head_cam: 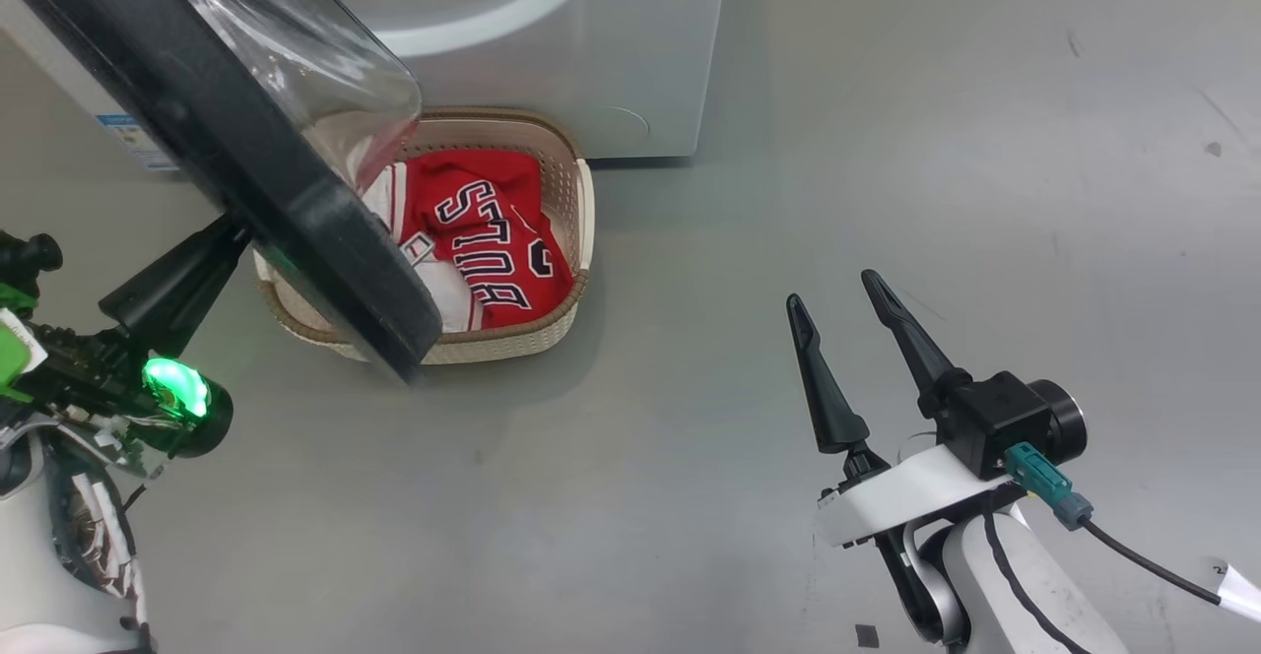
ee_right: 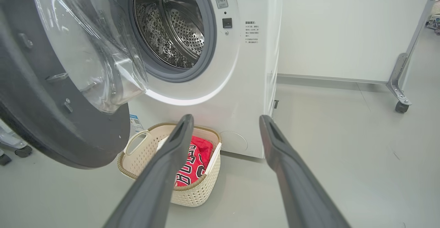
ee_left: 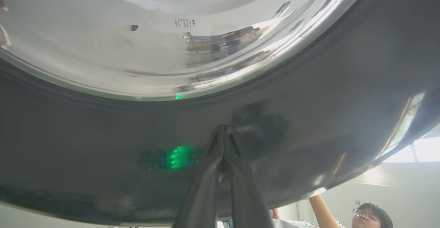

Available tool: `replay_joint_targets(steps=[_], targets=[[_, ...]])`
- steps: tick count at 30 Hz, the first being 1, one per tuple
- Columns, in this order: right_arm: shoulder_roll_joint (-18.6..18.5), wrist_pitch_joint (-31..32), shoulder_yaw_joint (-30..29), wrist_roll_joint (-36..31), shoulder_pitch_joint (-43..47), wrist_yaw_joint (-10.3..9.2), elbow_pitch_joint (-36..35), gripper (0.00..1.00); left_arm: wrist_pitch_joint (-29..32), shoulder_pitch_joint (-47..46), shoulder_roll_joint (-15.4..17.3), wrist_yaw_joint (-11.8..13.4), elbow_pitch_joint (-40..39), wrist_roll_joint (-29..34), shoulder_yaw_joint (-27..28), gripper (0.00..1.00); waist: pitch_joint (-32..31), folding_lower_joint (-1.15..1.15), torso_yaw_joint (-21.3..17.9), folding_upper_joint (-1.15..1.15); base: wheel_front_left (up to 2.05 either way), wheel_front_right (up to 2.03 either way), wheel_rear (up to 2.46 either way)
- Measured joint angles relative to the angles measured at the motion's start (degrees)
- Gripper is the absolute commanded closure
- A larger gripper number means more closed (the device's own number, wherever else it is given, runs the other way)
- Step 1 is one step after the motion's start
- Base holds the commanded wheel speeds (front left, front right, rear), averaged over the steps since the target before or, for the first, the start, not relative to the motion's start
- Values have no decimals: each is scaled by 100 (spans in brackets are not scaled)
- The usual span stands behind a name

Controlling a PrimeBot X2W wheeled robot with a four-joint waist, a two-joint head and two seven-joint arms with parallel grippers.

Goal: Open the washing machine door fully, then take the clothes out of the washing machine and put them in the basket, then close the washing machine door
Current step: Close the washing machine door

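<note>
The red jersey (head_cam: 483, 240) lies in the basket (head_cam: 583, 203) beneath the half-open washing machine door (head_cam: 296, 211), so push its black rim (ee_left: 309, 118) steadily shut with your clenched left gripper (ee_left: 223, 128), released right gripper (head_cam: 830, 290) held well clear.

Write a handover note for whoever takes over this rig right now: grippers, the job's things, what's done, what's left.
Left gripper: shut, holding nothing, tips against the black outer rim of the washing machine door.
Right gripper: open, empty, above the floor, right of the basket.
Things: door swung open; clothes in the basket, in front of the washing machine; drum looks empty as far as it shows.
Done: door opened, clothes moved.
Left: close the door.
</note>
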Motion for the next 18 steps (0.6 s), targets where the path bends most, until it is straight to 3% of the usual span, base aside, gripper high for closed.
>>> replay_joint_targets(steps=[18], targets=[[14, 0, 94, 204, 92, -144, -159, 0, -964, 6, 3, 0, -45, -9, -394, 100, 93, 0, -811, 0, 0, 0, 0]])
